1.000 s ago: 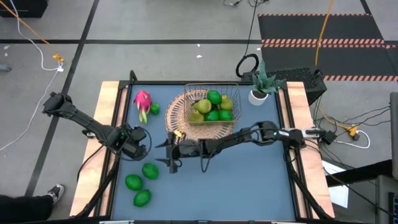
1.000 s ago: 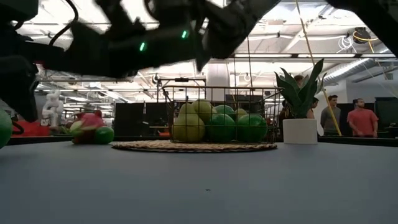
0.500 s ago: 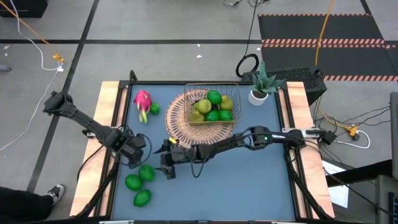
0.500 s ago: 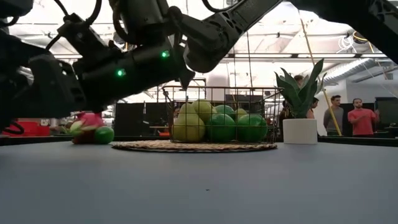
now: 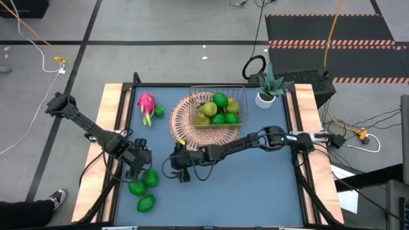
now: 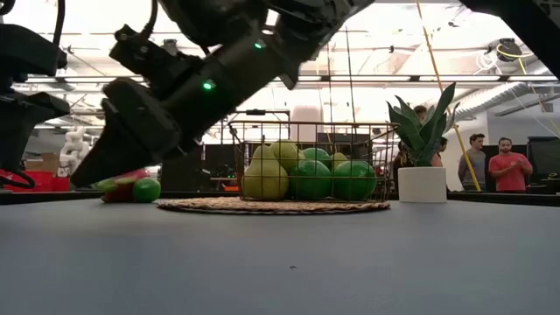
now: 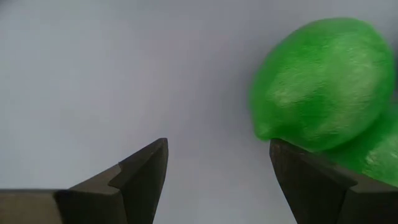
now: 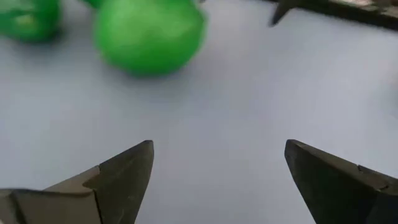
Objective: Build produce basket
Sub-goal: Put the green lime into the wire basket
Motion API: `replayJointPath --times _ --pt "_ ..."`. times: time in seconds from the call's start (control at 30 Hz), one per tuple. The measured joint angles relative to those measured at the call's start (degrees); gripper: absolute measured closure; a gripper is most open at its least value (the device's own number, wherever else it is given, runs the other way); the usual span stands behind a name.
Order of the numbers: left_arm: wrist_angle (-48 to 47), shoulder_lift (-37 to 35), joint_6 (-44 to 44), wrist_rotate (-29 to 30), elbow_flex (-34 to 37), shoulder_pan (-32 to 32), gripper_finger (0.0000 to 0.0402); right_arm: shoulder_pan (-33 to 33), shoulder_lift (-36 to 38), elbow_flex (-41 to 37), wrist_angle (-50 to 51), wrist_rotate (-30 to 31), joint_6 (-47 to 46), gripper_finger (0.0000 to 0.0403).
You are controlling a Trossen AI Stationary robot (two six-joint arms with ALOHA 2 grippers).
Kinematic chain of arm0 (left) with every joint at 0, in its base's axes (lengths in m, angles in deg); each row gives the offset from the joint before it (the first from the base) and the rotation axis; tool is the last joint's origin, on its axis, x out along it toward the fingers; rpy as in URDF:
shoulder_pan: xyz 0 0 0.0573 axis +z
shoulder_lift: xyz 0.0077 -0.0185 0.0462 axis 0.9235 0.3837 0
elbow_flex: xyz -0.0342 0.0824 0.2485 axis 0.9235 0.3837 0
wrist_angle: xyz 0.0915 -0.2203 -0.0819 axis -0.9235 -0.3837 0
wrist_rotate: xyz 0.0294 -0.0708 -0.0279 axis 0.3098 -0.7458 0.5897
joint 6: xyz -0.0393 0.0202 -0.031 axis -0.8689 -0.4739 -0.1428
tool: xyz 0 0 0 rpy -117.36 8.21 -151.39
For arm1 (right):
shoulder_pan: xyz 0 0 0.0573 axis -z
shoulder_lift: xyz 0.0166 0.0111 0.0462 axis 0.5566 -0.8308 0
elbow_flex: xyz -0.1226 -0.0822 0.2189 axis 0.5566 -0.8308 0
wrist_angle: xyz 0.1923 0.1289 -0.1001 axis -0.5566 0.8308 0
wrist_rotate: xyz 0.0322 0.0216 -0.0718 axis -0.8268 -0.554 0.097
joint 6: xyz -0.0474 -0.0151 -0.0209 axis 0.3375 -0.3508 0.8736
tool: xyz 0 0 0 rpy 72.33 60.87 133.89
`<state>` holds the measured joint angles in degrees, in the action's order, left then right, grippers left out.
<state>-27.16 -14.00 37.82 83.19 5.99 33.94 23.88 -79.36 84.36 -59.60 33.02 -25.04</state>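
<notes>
A: So, both of us are after the round green limes (image 5: 151, 178) loose on the blue table (image 5: 255, 185). How do we take one cleanly?

B: We centre the nearest lime between our left gripper (image 7: 217, 163) jaws; now it sits beside one finger, outside the gap.

A: And the jaws?

B: Left gripper's stand parted, holding nothing. Our right gripper (image 8: 217, 162) gapes wide and empty, a lime ahead of it. The copper wire-mesh basket (image 5: 215, 108) lies well beyond both.

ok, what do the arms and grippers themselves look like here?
Both arms are dark, slim and jointed, with black cable looped alongside. The left gripper and right gripper each end in two dark, wedge-shaped fingers. A small green light glows on an arm in the low view.
</notes>
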Motion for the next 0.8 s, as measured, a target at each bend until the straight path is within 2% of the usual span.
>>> replayJointPath --times 0.27,0.4,0.5,0.7,0.8 --pt "0.59 -0.03 2.07 -2.57 -4.58 -0.25 0.0121 1.61 1.07 -10.89 -10.46 -3.51 -4.53 0.0044" --pt "0.81 -0.01 2.54 -6.51 -5.66 -1.71 0.0121 1.89 1.28 -15.45 -17.01 -5.69 -6.89 0.0044" --pt "2.55 0.48 2.66 -5.95 -5.45 -3.08 0.0121 1.84 2.08 -17.51 -19.83 -5.93 -6.28 0.0044" --pt "12.46 5.64 3.41 -3.33 -5.07 -4.30 0.0121 1.52 4.64 -19.92 -19.20 -6.32 -3.91 0.0044" --pt "12.84 8.45 4.26 -3.34 -5.07 -4.30 0.0121 1.56 5.96 -21.18 -19.69 -6.18 -5.04 0.0044"
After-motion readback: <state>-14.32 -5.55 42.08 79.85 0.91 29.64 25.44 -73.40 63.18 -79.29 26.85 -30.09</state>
